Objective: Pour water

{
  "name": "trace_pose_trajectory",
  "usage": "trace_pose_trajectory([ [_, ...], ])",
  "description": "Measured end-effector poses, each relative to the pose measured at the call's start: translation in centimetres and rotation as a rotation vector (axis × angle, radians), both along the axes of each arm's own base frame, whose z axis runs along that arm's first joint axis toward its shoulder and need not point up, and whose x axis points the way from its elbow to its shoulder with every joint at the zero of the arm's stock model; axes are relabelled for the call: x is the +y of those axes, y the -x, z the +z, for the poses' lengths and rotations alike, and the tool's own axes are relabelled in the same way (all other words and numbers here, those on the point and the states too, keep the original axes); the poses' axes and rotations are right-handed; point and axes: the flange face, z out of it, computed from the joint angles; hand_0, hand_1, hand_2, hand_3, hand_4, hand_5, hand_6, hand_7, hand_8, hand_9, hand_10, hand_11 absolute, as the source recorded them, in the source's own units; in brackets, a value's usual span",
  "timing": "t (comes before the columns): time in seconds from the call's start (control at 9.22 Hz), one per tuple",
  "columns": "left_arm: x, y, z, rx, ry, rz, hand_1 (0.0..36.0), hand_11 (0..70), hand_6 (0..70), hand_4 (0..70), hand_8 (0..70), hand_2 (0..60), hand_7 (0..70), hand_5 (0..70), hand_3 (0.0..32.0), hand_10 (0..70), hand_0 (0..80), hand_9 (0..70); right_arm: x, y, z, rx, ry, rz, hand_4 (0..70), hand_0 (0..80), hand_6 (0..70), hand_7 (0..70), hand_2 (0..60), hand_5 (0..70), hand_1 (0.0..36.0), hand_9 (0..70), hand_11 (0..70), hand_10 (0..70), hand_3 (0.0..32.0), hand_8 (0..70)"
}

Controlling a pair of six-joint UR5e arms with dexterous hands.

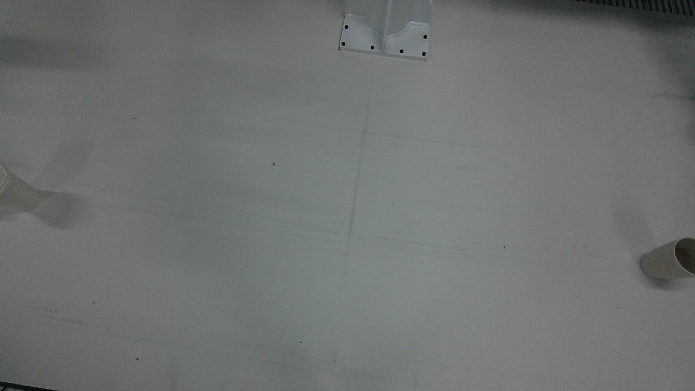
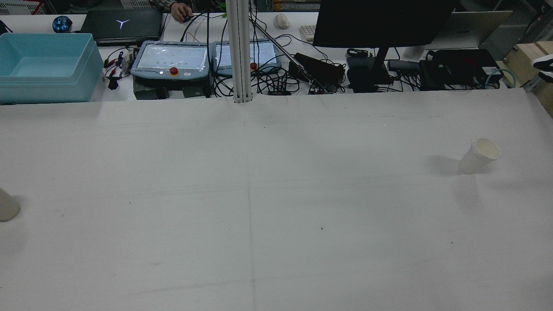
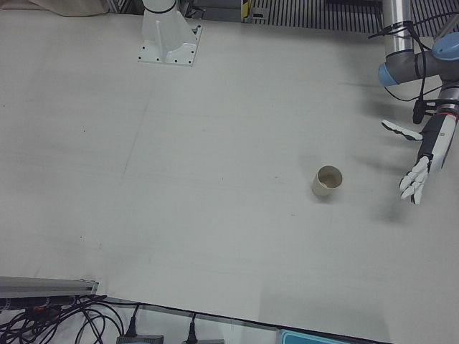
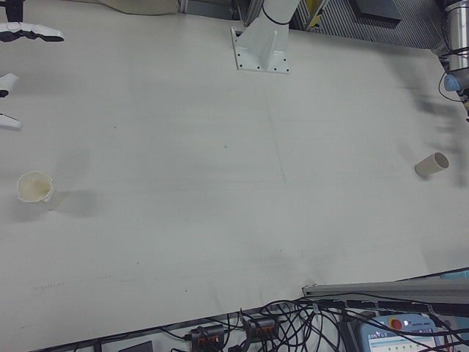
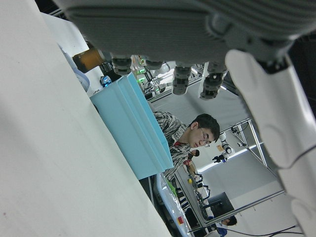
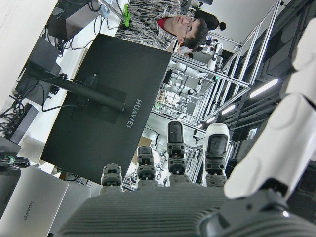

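Note:
Two paper cups stand far apart on the white table [image 1: 347, 217]. One cup [image 3: 328, 181] is on my left side; it also shows in the front view [image 1: 670, 259], in the rear view [image 2: 6, 205] and in the right-front view [image 4: 431, 164]. My left hand [image 3: 428, 154] hovers open beside it, apart from it, fingers spread and empty. The other cup [image 4: 34, 188] is on my right side; it also shows in the rear view [image 2: 479, 155] and in the front view [image 1: 16, 190]. My right hand [image 4: 6, 81] is open and empty, above and behind that cup; it also shows at the rear view's edge [image 2: 545, 64].
An arm pedestal [image 1: 385, 32] is bolted at the table's robot side. Beyond the far edge are a turquoise bin [image 2: 45, 67], teach pendants [image 2: 173, 60], a pole [image 2: 239, 52], a monitor [image 2: 380, 21] and cables.

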Motion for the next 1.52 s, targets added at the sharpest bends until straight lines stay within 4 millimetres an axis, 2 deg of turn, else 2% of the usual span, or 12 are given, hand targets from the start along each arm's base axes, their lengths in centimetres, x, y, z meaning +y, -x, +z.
trace_pose_trajectory([
  [0.11, -0.8, -1.4, -0.1, -0.011, -0.012, 0.019, 11.0, 4.1, 3.3, 19.7, 0.0, 5.0, 13.7, 0.0, 1.2, 1.7, 49.2, 1.3, 0.0, 0.2, 0.2, 0.008, 0.003, -0.003, 10.0, 42.9, 17.9, 32.7, 12.7, 70.0, 8.0, 15.8, 8.6, 5.6, 0.0, 10.6],
  [0.33, -2.0, -3.4, -0.7, -0.019, -0.035, 0.044, 12.8, 4.3, 3.7, 20.4, 0.0, 6.4, 14.8, 0.0, 1.4, 1.7, 50.6, 1.5, -0.2, 0.7, 0.3, 0.021, 0.004, -0.015, 10.2, 42.7, 18.1, 33.2, 12.8, 70.0, 7.9, 15.9, 8.9, 5.8, 0.0, 10.8],
  [0.54, -2.9, -5.5, -1.1, -0.019, -0.048, 0.061, 11.1, 3.4, 3.4, 19.9, 0.0, 7.4, 14.3, 0.0, 2.0, 1.3, 48.8, 1.4, -0.2, 1.1, 0.5, 0.024, 0.008, -0.021, 8.7, 42.8, 17.1, 32.0, 11.5, 70.0, 7.8, 15.2, 8.4, 5.5, 0.0, 10.3],
  [0.76, -3.7, -8.7, -1.5, -0.012, -0.051, 0.078, 9.2, 2.9, 2.6, 19.1, 0.0, 6.6, 13.1, 0.0, 3.4, 1.1, 47.5, 1.2, -0.2, 1.1, 0.8, 0.022, 0.014, -0.022, 8.0, 42.6, 16.4, 31.0, 11.0, 70.0, 7.6, 14.9, 8.6, 5.6, 0.0, 10.1],
  [0.87, -3.9, -10.5, -1.6, -0.008, -0.051, 0.084, 8.3, 2.9, 2.5, 19.3, 0.0, 6.2, 12.6, 0.0, 3.0, 1.1, 47.0, 1.1, -0.2, 1.1, 0.9, 0.022, 0.015, -0.022, 7.6, 42.8, 16.0, 30.7, 10.8, 70.0, 7.8, 14.5, 8.3, 5.3, 0.0, 9.7],
  [1.08, -4.4, -13.8, -2.1, 0.007, -0.054, 0.095, 8.8, 3.0, 3.1, 19.9, 0.0, 6.4, 13.2, 0.0, 2.2, 1.2, 47.3, 1.2, -0.2, 1.0, 0.9, 0.021, 0.017, -0.022, 6.5, 42.6, 14.9, 29.1, 10.2, 70.0, 7.7, 13.8, 7.9, 5.0, 0.0, 9.2],
  [1.41, -6.4, -16.3, -3.4, 0.027, -0.048, 0.105, 9.1, 3.0, 3.6, 20.2, 0.0, 5.9, 14.0, 0.0, 1.8, 1.1, 47.6, 1.4, 0.1, 0.9, 1.2, 0.022, 0.023, -0.023, 5.6, 42.3, 14.1, 27.5, 9.4, 70.0, 7.5, 13.3, 7.7, 4.9, 0.0, 9.0],
  [1.52, -7.0, -16.7, -3.8, 0.029, -0.048, 0.106, 9.6, 3.2, 4.0, 19.8, 0.0, 5.3, 14.9, 1.0, 0.4, 1.3, 48.4, 1.5, 0.2, 0.9, 1.3, 0.022, 0.025, -0.023, 5.5, 42.2, 13.7, 26.8, 9.1, 70.0, 7.4, 12.7, 7.7, 4.9, 0.0, 8.6],
])
